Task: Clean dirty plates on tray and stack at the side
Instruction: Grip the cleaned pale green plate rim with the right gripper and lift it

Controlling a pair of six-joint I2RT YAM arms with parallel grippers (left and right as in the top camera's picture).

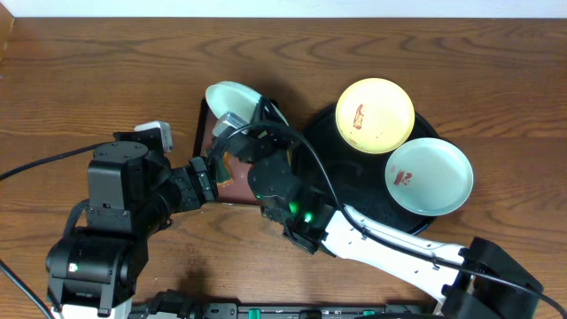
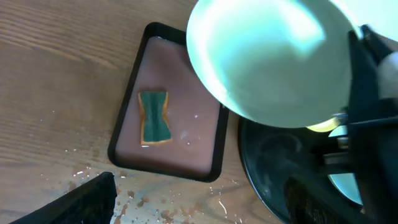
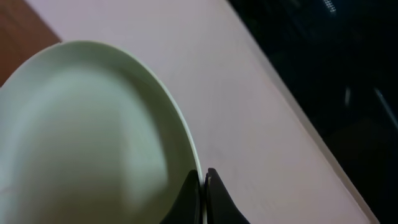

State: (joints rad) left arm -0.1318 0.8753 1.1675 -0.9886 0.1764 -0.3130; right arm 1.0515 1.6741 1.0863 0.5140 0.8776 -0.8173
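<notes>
My right gripper (image 1: 236, 129) is shut on the rim of a clean-looking mint-blue plate (image 1: 230, 96) and holds it tilted above the small reddish-brown tray (image 2: 127, 118). In the right wrist view the fingertips (image 3: 203, 186) pinch that plate's (image 3: 93, 137) edge. The big black round tray (image 1: 319, 142) holds a pale yellow plate (image 1: 376, 115) and a second mint-blue plate (image 1: 430, 175), both with red smears. My left gripper (image 1: 206, 180) stands open and empty just left of the right arm, high over the table (image 2: 199, 214). The held plate (image 2: 273, 59) fills the top of the left wrist view.
A green and yellow sponge (image 2: 154, 116) lies in the reddish-brown tray. Water drops and brown specks (image 2: 143, 199) spot the wood in front of it. The right arm (image 1: 372, 239) crosses the table from the lower right. A wall edge runs along the back.
</notes>
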